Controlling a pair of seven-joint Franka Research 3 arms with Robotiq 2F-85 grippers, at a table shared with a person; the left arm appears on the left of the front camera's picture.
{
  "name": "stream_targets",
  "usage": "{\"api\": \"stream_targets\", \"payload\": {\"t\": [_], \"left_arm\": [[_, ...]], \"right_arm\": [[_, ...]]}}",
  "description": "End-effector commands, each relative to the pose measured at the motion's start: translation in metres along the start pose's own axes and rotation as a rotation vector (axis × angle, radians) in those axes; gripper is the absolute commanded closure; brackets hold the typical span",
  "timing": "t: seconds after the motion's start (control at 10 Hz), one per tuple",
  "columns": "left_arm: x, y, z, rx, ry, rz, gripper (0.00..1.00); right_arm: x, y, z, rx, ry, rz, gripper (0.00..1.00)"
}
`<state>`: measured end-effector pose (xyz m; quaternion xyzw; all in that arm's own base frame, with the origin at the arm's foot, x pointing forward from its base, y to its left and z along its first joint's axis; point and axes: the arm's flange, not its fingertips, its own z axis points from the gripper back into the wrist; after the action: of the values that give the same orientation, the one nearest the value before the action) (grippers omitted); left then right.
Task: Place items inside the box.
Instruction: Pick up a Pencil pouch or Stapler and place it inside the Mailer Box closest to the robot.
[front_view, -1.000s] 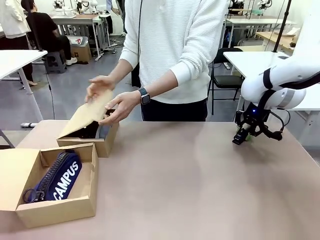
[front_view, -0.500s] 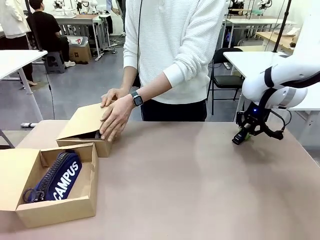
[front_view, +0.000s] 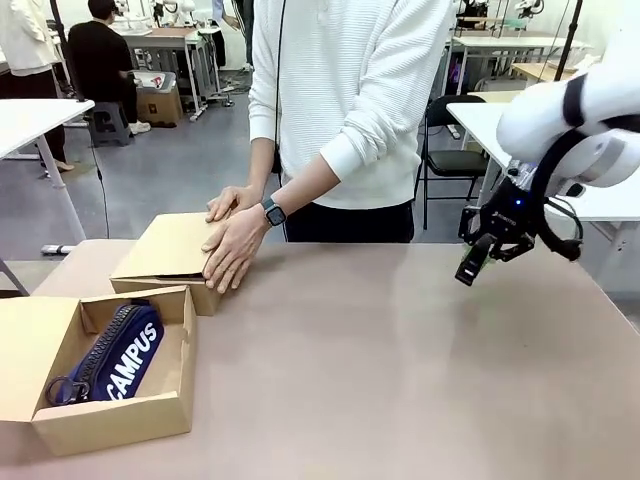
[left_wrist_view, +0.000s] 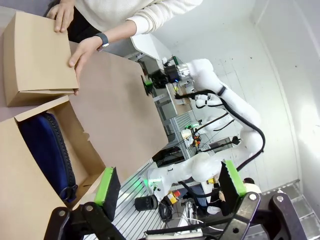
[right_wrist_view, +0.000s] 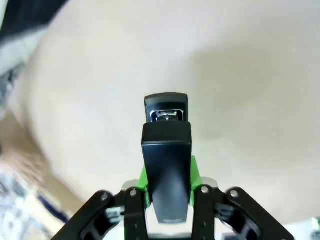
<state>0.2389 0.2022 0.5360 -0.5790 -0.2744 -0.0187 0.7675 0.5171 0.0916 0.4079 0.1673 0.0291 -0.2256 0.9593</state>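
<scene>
Stapler (right_wrist_view: 166, 145) is clamped in our right gripper (right_wrist_view: 168, 175), long axis poking straight out past the pads (right_wrist_view: 194, 171), open box (front_view: 110, 425) way off, nearer our wide-open left gripper (left_wrist_view: 169, 182).

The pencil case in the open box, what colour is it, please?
The pencil case is navy with white lettering, clearest in the front view.

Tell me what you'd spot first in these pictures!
The person's hands pushing down the lid of a cardboard box at the table's far left. Nearer the robot, an open box holds a navy CAMPUS pencil case. On the right, the right gripper holds a black stapler above the table.
</scene>
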Motion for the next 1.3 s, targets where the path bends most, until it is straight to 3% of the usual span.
{"api": "stream_targets", "payload": {"t": [0.0, 0.2, 0.3, 0.4, 0.5, 0.6, 0.8, 0.9, 1.0, 1.2], "left_arm": [[-0.002, -0.001, 0.001, -0.01, 0.0, -0.02, 0.0], [-0.002, -0.001, 0.001, -0.01, 0.0, -0.02, 0.0], [-0.002, -0.001, 0.001, -0.01, 0.0, -0.02, 0.0], [-0.002, -0.001, 0.001, -0.01, 0.0, -0.02, 0.0], [-0.002, -0.001, 0.001, -0.01, 0.0, -0.02, 0.0], [-0.002, -0.001, 0.001, -0.01, 0.0, -0.02, 0.0], [-0.002, -0.001, 0.001, -0.01, 0.0, -0.02, 0.0], [-0.002, -0.001, 0.001, -0.01, 0.0, -0.02, 0.0], [-0.002, -0.001, 0.001, -0.01, 0.0, -0.02, 0.0], [-0.002, -0.001, 0.001, -0.01, 0.0, -0.02, 0.0]], "right_arm": [[-0.072, -0.008, 0.004, 0.004, 0.175, 0.318, 1.0], [-0.103, 0.008, -0.032, 0.07, 0.295, 0.555, 1.0], [-0.105, 0.007, -0.045, 0.062, 0.33, 0.604, 1.0], [-0.115, 0.011, -0.013, 0.026, 0.209, 0.452, 1.0], [-0.115, 0.011, -0.013, 0.026, 0.209, 0.452, 1.0], [-0.123, 0.011, -0.038, 0.038, 0.276, 0.555, 0.69], [-0.143, 0.066, -0.083, -0.061, 0.358, 0.769, 0.69], [-0.175, 0.102, -0.095, -0.034, 0.3, 0.768, 0.69], [-0.217, 0.138, -0.109, 0.004, 0.158, 0.737, 0.69], [-0.281, 0.183, -0.128, 0.165, 0.132, 0.765, 0.69]]}}
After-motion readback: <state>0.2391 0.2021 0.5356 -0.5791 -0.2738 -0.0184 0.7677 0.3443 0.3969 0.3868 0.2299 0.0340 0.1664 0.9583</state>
